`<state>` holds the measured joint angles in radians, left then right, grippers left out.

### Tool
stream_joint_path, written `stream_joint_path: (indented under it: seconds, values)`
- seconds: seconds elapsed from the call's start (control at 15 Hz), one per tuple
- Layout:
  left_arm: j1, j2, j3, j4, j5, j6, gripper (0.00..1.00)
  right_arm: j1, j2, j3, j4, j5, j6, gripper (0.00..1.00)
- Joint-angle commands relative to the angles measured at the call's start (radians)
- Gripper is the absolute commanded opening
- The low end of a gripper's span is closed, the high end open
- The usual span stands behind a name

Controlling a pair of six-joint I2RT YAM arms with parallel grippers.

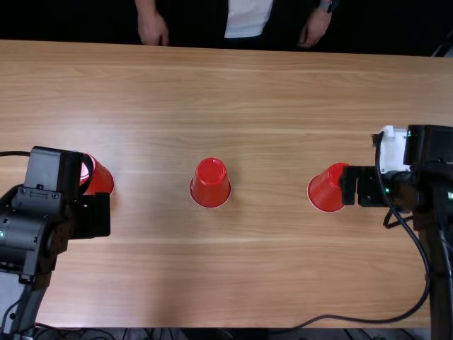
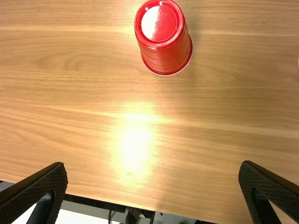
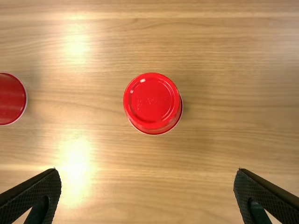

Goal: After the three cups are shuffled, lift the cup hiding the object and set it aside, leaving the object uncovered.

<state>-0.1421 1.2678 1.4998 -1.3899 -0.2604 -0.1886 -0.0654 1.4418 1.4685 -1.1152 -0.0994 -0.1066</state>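
From above, three red cups stood upside down in a row across the tabletop (image 1: 233, 106). The left cup (image 1: 102, 180) was at 9 o'clock from the middle cup (image 1: 210, 184) and the right cup (image 1: 325, 190) at 3 o'clock, all well apart. That view showed the whole row, but the left arm covered part of the left cup, and the right arm's black end overlapped the right cup's 3 o'clock side.

The wrist views showed what the top view could not. The left tool (image 2: 150, 165) was spread wide, with bare wood between its two fingers and nothing held. The left cup stood ahead of it, clear of both fingers. The right tool (image 3: 145, 171) was spread just as wide and also held nothing. The right cup sat ahead of the gap between its fingers and touched neither, and the middle cup's edge showed farther off.

Each cup was glossy red plastic, tapered, with its flat round base up and its wider mouth down on the wood. A thin pale line ran along the rim, and shallow rings stepped the wall just above it. Faint raised marks sat on the bases, too small to read. Which cup covered the object could not be told.
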Motion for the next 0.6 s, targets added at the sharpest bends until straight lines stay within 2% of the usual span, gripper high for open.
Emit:
stream_joint_path:
  seconds: [0.0,0.53]
  values:
    - [0.012,0.002,0.03,-0.002,0.004,-0.016,1.0,0.012,0.051,0.05,0.0,0.002,0.0,1.0]
    - [0.012,0.002,0.025,0.0,0.004,-0.016,1.0,0.027,0.232,0.062,0.03,-0.006,0.004,1.0]
